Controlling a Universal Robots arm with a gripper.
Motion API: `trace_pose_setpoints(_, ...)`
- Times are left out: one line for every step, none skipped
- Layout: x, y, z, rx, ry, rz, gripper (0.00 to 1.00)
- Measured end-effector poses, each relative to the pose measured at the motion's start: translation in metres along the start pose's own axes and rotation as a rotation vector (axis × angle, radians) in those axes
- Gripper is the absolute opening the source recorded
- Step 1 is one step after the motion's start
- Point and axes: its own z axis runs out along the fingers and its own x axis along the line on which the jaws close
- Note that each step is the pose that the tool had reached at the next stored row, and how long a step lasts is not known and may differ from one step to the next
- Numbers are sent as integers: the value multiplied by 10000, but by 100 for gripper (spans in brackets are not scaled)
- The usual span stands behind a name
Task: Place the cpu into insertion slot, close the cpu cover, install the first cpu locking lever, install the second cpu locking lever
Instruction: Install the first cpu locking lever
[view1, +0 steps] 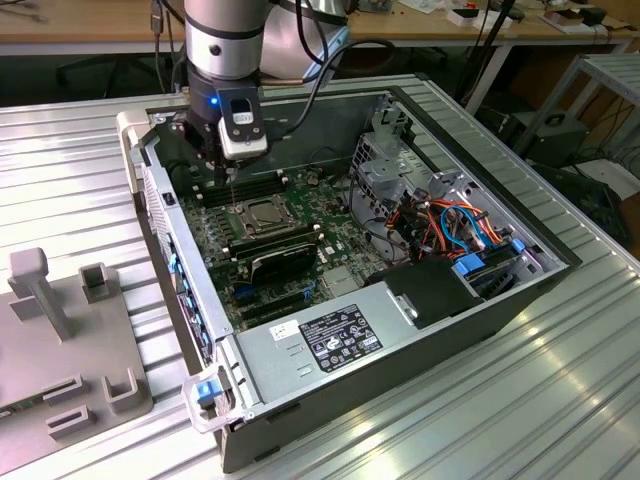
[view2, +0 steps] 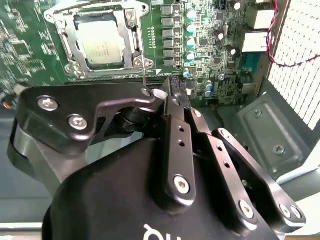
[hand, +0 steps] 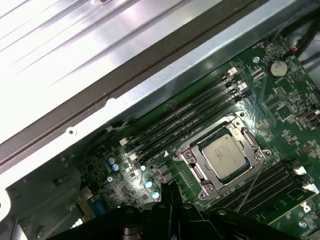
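Resting in insertion slot (view2: 64, 22), cpu (view2: 100, 42) near gripper (view2: 167, 97)

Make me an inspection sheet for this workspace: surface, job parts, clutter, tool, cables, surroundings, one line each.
Surface: ribbed metal table carrying an open computer case.
Job's things: cpu lies inside the lowered cpu cover; a thin lever rises beside it.
Clutter: grey fixture block on the exterior view's left.
Tool: tool hangs over the motherboard, close to the cpu.
Cables: orange and blue bundle inside the case.
Surroundings: wooden benches behind the table.
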Motion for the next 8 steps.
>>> trace_pose_setpoints(0,0,4,-3,13,-169,11)
trace_pose_setpoints(0,0,8,-6,25,-310,11)
trace_pose_setpoints(1,2,13,-6,36,-450,11)
trace_pose_setpoints(5,7,24,-8,45,-558,11)
trace_pose_setpoints(6,11,33,-16,52,-586,11)
trace_pose_setpoints(9,21,46,-32,62,-593,11)
trace_pose_setpoints(14,39,66,-39,67,-604,11)
trace_pose_setpoints(17,50,88,-50,80,-698,11)
